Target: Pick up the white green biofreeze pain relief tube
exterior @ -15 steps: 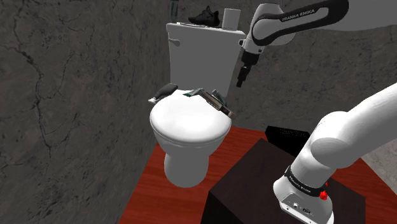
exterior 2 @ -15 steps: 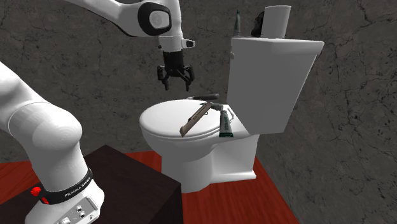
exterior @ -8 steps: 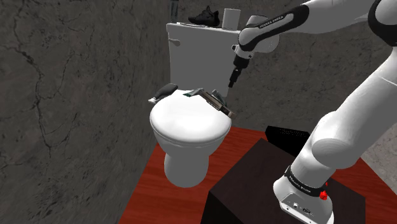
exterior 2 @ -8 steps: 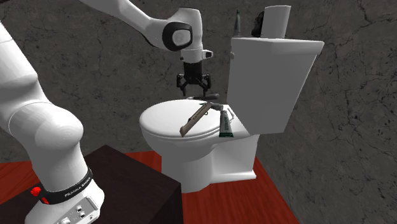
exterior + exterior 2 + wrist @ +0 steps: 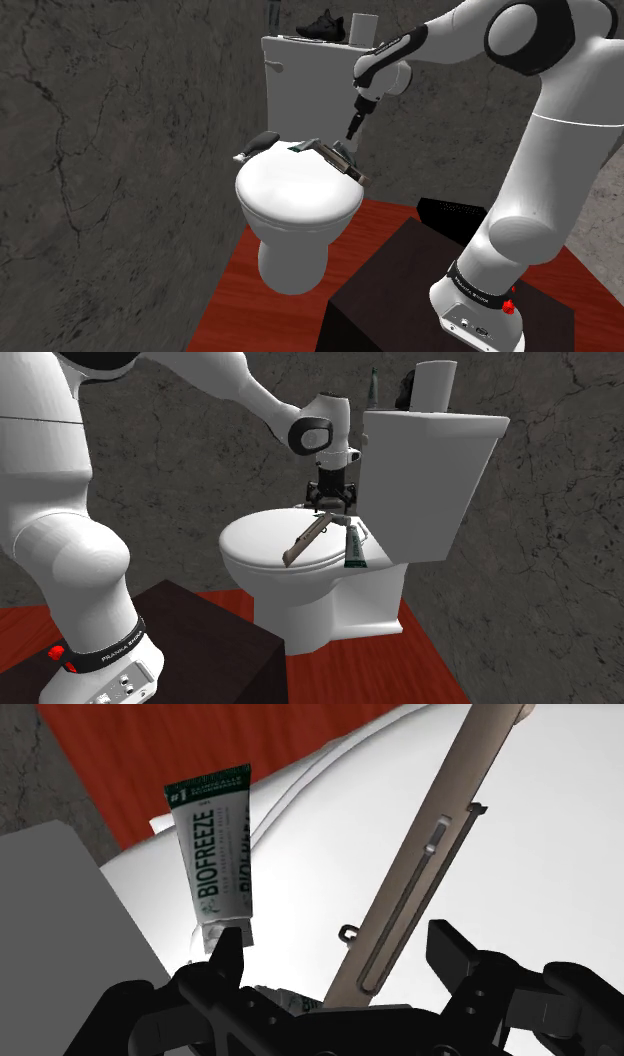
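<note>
Arm is extending over the toilet (image 5: 262,544), pincer (image 5: 330,504) pointing down, hovering wide and empty beside the Biofreeze tube (image 5: 214,854).

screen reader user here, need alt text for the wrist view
The open pincer hangs over a white toilet, where a white and green Biofreeze tube lies by one finger, with a long tan tool beside it.

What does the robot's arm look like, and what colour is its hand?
The arm is fat, round and white, with dark joints. A black band with small white letters rings it near the bottom, beside a red dot. Its gripper is all black, with two fingers.
</note>
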Tool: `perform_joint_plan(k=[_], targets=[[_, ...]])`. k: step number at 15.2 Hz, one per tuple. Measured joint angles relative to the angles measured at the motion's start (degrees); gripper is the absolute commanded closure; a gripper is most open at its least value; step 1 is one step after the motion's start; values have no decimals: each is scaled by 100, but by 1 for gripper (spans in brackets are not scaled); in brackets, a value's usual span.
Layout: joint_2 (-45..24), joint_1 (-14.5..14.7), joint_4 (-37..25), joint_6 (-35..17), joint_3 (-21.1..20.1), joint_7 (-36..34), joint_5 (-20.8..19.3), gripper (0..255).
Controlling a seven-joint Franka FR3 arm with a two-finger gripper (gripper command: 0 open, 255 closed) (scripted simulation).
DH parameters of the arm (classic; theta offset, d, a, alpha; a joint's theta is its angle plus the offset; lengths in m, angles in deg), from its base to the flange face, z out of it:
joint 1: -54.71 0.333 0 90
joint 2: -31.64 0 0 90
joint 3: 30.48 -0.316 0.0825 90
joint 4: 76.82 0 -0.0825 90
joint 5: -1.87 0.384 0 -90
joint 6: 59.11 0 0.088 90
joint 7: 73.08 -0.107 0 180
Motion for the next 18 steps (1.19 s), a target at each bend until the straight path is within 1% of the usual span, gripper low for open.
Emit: perform_joint_plan(k=[4, 6, 8, 10, 16, 17, 18], targets=[[-972, -329, -883, 7, -171, 669, 758, 0], [-1421, -527, -1338, 43, -286, 935, 1054, 0], [-1834, -708, -1846, 149, -393, 1101, 1262, 0], [-2021, -789, -1965, 97, -455, 1214, 1378, 0], [-2276, -869, -1932, -164, -562, 1405, 1563, 0], [-2291, -865, -1921, -191, -570, 1409, 1574, 255], [-2297, -862, -1913, -206, -575, 1411, 1580, 255]])
